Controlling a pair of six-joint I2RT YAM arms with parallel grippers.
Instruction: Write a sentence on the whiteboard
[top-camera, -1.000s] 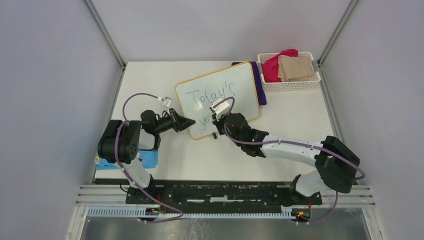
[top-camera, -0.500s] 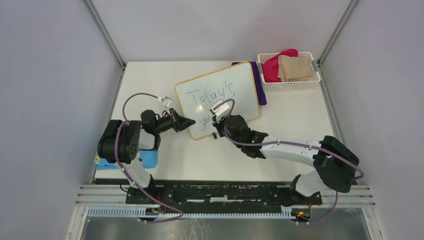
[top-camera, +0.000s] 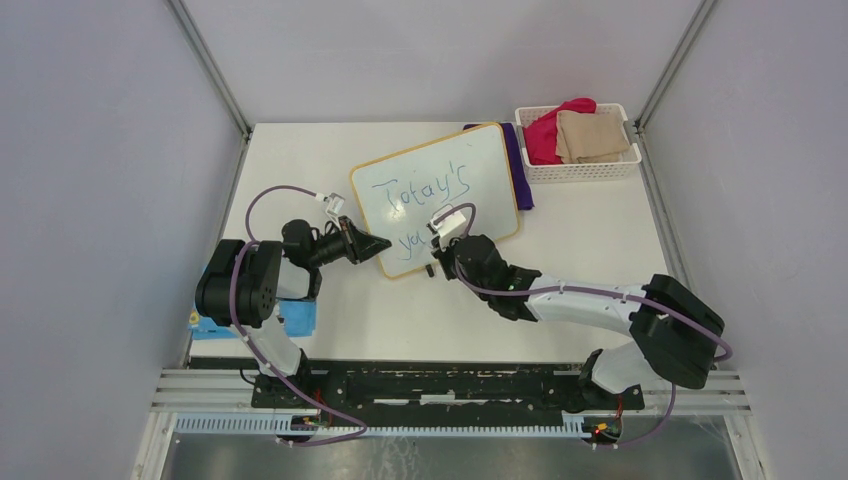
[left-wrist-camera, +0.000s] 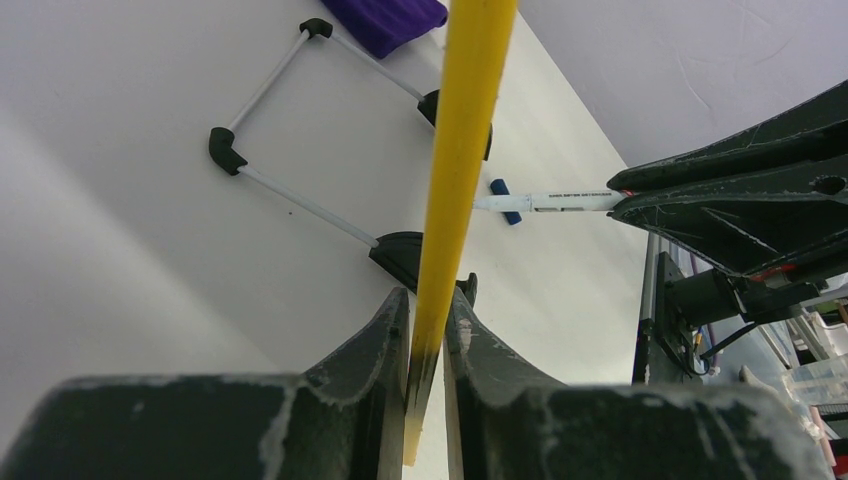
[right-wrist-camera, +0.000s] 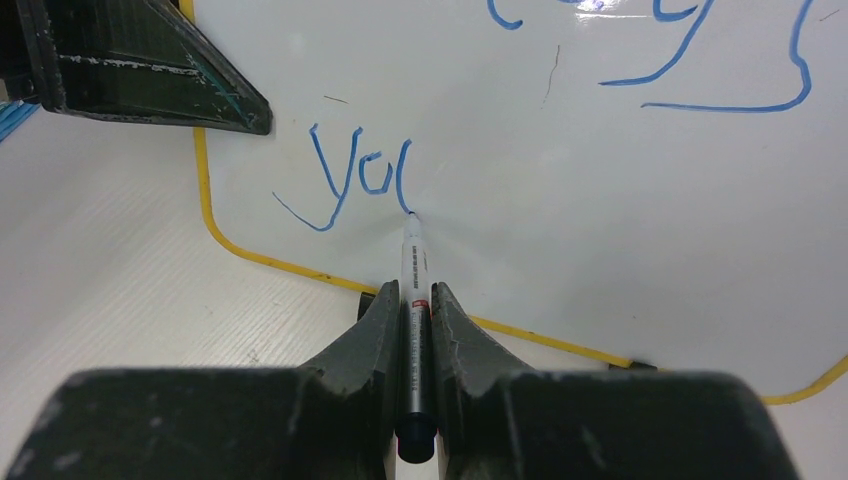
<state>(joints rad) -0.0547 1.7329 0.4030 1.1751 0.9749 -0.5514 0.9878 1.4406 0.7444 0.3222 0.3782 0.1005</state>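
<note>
The whiteboard (top-camera: 483, 168) lies tilted at mid table, its frame yellow. The sentence (top-camera: 425, 190) in blue reads "Totay's" on the first line. Below it stand "yo" and one more open stroke (right-wrist-camera: 358, 175). My right gripper (top-camera: 437, 256) is shut on a white marker (right-wrist-camera: 413, 268) whose blue tip touches the board at the end of that stroke. My left gripper (top-camera: 378, 243) is shut on the board's yellow near-left edge (left-wrist-camera: 462, 150). In the left wrist view the marker (left-wrist-camera: 545, 202) shows beyond that edge, and the board's wire stand (left-wrist-camera: 300, 120) with black feet shows on the other side.
A white basket (top-camera: 580, 172) at the back right holds a red cloth (top-camera: 548, 135) and a tan cloth (top-camera: 592, 135). A purple cloth (top-camera: 516, 165) lies under the board's far-right edge. A blue booklet (top-camera: 298, 318) sits by the left arm's base.
My right gripper has slid a little to the right and nearer along the second line with the marker, adding a stroke after "yo". The left gripper and the board have not moved.
</note>
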